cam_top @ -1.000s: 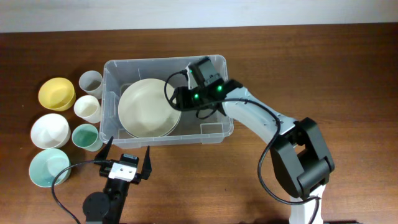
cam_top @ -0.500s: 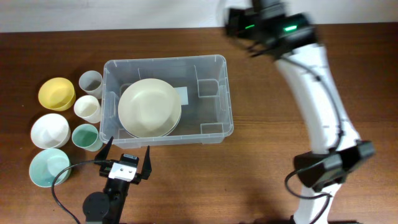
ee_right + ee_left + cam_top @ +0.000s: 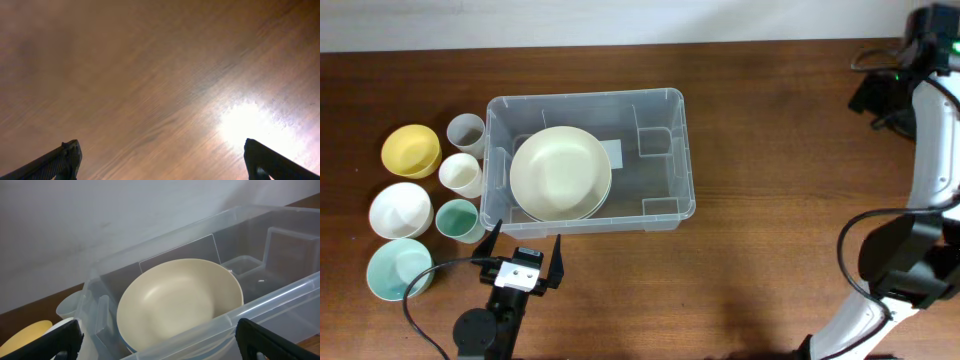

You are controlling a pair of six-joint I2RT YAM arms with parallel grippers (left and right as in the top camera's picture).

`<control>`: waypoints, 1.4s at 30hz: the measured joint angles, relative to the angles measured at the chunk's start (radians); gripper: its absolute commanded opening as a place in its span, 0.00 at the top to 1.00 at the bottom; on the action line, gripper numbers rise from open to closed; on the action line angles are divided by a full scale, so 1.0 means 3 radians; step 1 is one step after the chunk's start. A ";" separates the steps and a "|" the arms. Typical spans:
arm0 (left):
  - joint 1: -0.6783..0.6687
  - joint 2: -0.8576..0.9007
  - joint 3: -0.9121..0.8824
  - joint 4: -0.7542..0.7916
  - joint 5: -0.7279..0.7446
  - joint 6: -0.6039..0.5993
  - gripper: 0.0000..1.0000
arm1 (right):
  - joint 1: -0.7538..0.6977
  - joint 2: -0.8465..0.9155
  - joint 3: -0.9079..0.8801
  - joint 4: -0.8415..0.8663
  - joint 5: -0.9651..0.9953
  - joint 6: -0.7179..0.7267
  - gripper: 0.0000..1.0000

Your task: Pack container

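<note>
Your container [image 3: 585,96] sits on the wood surface [image 3: 770,250], left of centre, long side running left-right, open top. Inside, in its left half, is a big cream bowl [image 3: 560,172], tilted a bit in the left wrist view, w/ a second rim showing just under it. A white label [image 3: 611,155] is on the base, partly under the bowl's right edge; the right half of the base is bare apart from the moulded notches at the corners. Your left tool [image 3: 527,240] is just in front of the container's near wall, well above the surface, fingers spread wide apart, nothing btw them; its cam looks over the near rim [image 3: 280,297] at the bowl. Your right tool [image 3: 162,160] is far off at the surface's back right corner, well apart from the container; jaws gaping, nothing held, only blurred wood grain and a bright glare spot below it. The right arm [image 3: 932,150] runs along the right edge of the overhead view. Left of the container, outside it: grey cup [image 3: 466,132], white cup [image 3: 461,174] and teal cup [image 3: 457,220] in a column just beside the wall, then yellow bowl [image 3: 411,150], white bowl [image 3: 400,209] and pale teal bowl [image 3: 398,269] further left.
</note>
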 measured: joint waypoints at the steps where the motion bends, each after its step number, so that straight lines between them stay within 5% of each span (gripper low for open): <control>1: 0.0000 0.0000 0.0000 0.0000 0.0000 0.0000 0.00 | -0.0032 0.0000 -0.0097 0.0085 -0.0010 0.0000 0.01; 36: 0.0000 0.0000 0.0000 0.0029 0.0000 0.0000 0.00 | -0.0064 0.0000 -0.0426 0.0173 -0.0036 0.0000 0.01; 42: 0.0000 -0.0005 0.0000 0.1008 0.0001 -0.0033 0.00 | -0.0064 0.0000 -0.0429 0.0173 -0.0038 0.0001 0.01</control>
